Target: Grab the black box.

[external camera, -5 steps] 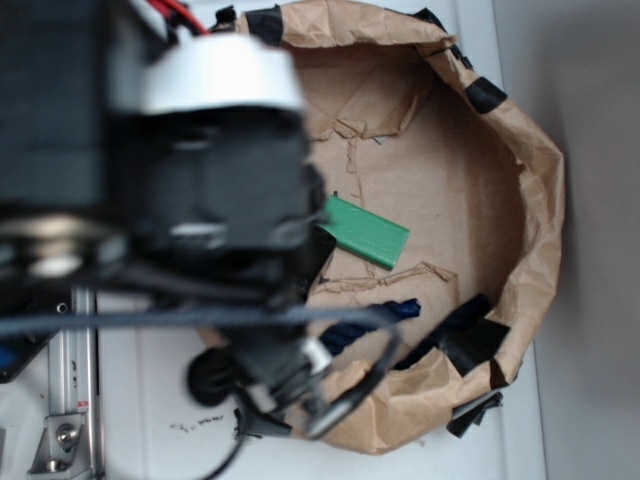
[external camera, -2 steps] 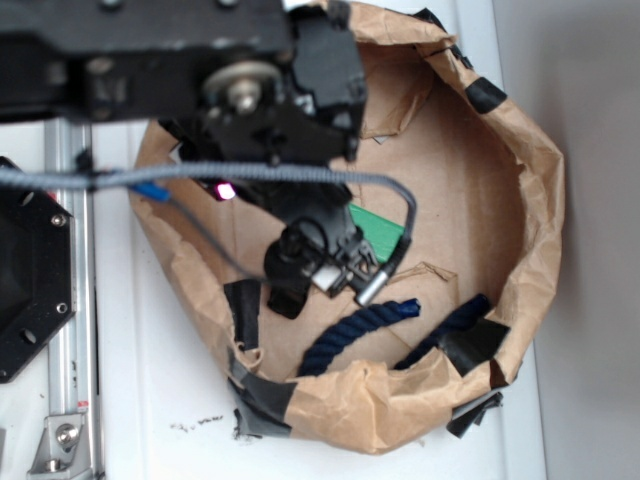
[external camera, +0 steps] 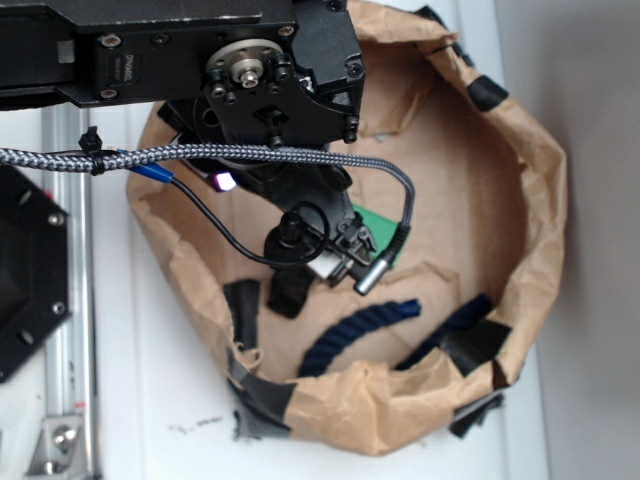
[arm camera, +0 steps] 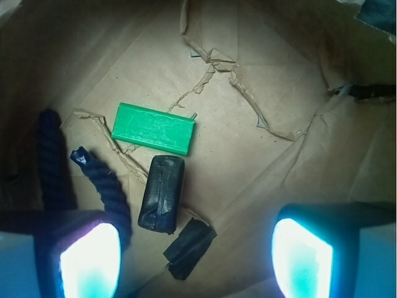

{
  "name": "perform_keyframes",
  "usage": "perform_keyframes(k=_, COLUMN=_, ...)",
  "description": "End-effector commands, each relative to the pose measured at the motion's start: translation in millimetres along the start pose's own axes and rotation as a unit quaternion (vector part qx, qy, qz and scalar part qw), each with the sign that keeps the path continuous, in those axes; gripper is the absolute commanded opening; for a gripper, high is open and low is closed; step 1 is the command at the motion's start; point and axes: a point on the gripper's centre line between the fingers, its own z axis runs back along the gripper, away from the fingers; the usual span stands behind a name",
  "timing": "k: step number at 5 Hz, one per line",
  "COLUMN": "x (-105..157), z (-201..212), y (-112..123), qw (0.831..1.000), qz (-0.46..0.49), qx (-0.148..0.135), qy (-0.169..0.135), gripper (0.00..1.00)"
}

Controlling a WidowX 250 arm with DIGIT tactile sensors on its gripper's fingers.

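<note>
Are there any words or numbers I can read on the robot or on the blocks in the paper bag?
Small white lettering on a motor housing of the robot arm: too small and blurred to read.
Green block: no writing visible.
Black box: no writing visible.
Paper bag: no print visible.

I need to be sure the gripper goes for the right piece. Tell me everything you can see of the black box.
In the wrist view the black box is a small glossy oblong block with rounded edges, its skin wrinkled like wrapped tape. It lies flat on the brown paper, long axis roughly upright in the picture, its upper end just below the green block; whether they touch is unclear. A blue rope lies to its left, a black tape patch by its lower end. The gripper hangs above, open, not touching it.
</note>
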Motion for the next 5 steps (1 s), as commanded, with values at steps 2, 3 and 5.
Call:
perform_keyframes(k=2, x=8.5, z=5.0, y=6.9, qw=1.000, qz=0.009, qx=-0.009, qy=-0.011, gripper=1.00)
perform_keyframes(k=3, x=9.4, z=-19.7, y=-2.8, qw=0.999, qz=0.019, qx=-0.032, qy=-0.004, gripper=1.00)
perform_keyframes(k=5, x=11.7, z=-61.3, y=-5.0, qw=1.000, qz=-0.003, qx=0.008, qy=-0.028, gripper=1.00)
